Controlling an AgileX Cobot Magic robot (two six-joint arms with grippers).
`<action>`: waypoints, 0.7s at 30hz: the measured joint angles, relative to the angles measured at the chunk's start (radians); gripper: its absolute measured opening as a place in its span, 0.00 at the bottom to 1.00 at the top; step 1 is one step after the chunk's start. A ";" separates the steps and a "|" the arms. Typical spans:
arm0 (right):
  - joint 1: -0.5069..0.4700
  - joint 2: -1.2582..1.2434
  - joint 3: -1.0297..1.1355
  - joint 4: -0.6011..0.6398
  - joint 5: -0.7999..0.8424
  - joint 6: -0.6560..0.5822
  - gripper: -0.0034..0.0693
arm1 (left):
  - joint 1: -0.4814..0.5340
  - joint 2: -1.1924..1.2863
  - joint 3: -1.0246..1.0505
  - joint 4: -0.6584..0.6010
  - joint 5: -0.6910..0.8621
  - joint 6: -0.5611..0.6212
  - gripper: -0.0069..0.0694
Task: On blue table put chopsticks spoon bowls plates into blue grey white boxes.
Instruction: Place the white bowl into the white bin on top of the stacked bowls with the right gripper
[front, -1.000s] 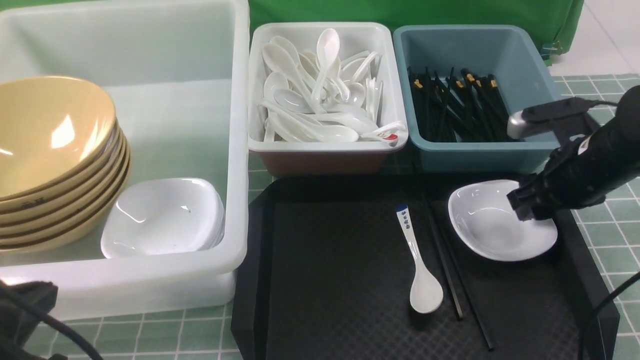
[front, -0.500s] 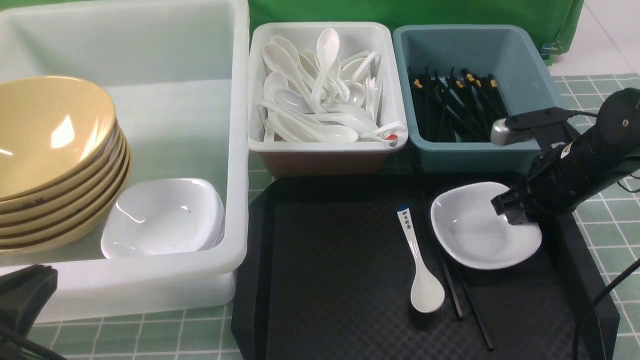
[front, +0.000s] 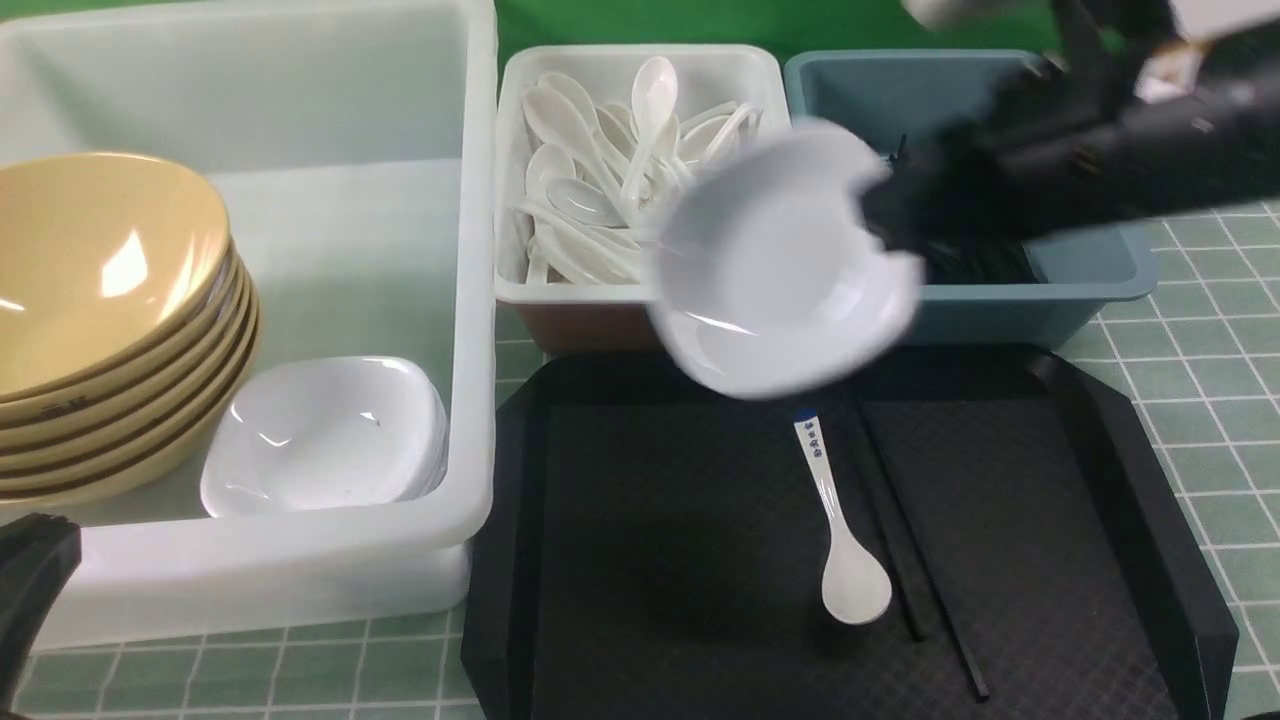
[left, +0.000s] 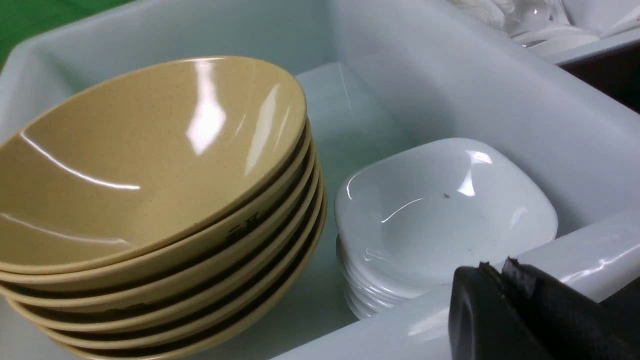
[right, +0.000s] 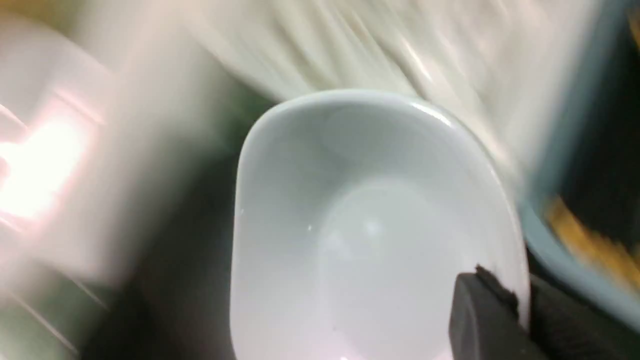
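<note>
At far left the left gripper sits closed beside the white tub; the plate stack inside looks the goal, so the right gripper, clamped on the rim of the plate above the far edge of the tray, needs a level carry, then a squared, gentle lowering.

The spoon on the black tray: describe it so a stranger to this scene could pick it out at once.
Find the black tray in front of the white box and blue-grey box. One white spoon lies on it, left of the black chopsticks. Unlike the plain spoons in the white box, its handle has a blue tip and writing.
</note>
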 joint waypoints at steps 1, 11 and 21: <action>0.102 0.035 -0.026 0.059 -0.125 0.000 0.16 | 0.000 -0.009 0.000 0.001 -0.004 0.000 0.10; 0.388 0.402 -0.203 0.133 -0.426 -0.139 0.16 | 0.000 -0.035 0.001 0.002 -0.008 0.000 0.10; 0.392 0.539 -0.273 0.135 -0.408 -0.159 0.44 | 0.000 -0.046 0.001 0.003 -0.007 0.000 0.10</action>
